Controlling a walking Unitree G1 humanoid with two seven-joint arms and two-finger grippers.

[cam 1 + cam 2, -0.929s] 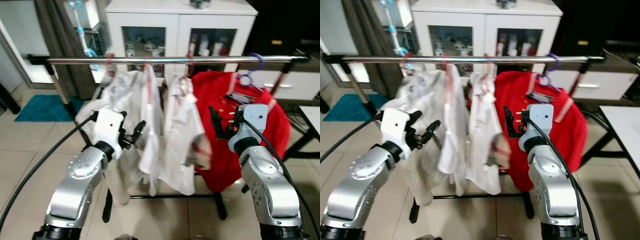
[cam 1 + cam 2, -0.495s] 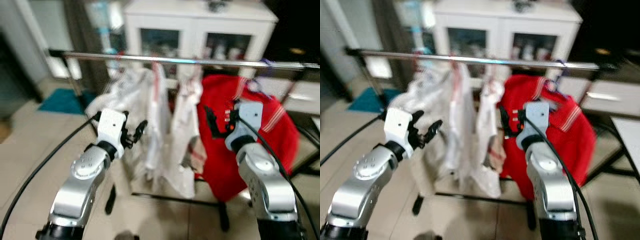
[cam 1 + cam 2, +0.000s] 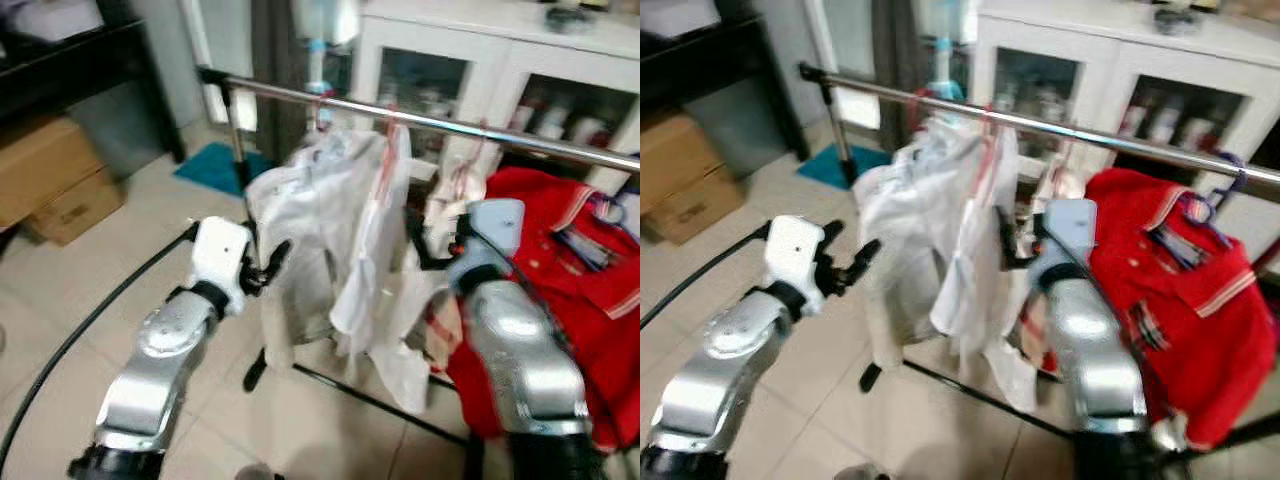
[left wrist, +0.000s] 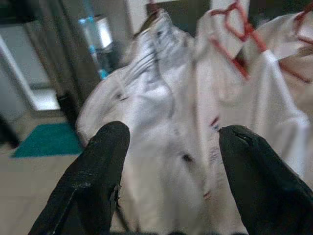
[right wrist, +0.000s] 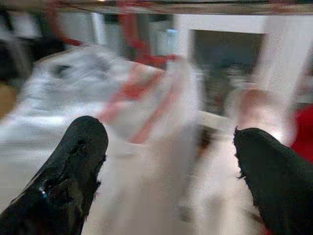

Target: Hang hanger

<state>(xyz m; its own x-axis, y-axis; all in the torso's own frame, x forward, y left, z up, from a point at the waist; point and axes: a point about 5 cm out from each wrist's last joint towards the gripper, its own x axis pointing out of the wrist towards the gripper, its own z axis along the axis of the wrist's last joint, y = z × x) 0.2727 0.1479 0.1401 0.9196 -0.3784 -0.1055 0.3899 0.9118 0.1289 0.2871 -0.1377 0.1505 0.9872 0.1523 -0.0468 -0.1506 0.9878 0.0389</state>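
Observation:
A steel rail (image 3: pixel 420 118) carries white garments (image 3: pixel 320 220) on red hangers (image 4: pixel 239 29), and further right a red polo shirt (image 3: pixel 590 290) on a purple hanger (image 3: pixel 1225 190). My left gripper (image 3: pixel 268 262) is held up just in front of the leftmost white garment, open, with nothing between its fingers (image 4: pixel 98 181). My right gripper (image 3: pixel 420 240) is raised before the white garments near the red shirt, also open and empty. In the right wrist view, blurred, its fingers (image 5: pixel 73 166) point at white cloth and a red hanger under the rail.
A white glass-door cabinet (image 3: pixel 480 50) stands behind the rack. Cardboard boxes (image 3: pixel 50 180) sit under a dark shelf at the left, and a teal mat (image 3: pixel 215 165) lies by the rack's post. The rack's black foot (image 3: pixel 255 375) rests on the tiled floor. A black cable (image 3: pixel 90 330) trails from my left arm.
The whole view has swung to the left, bringing the boxes and shelf into sight and setting the rail at a slant. Both arms keep their raised pose with the fingers apart.

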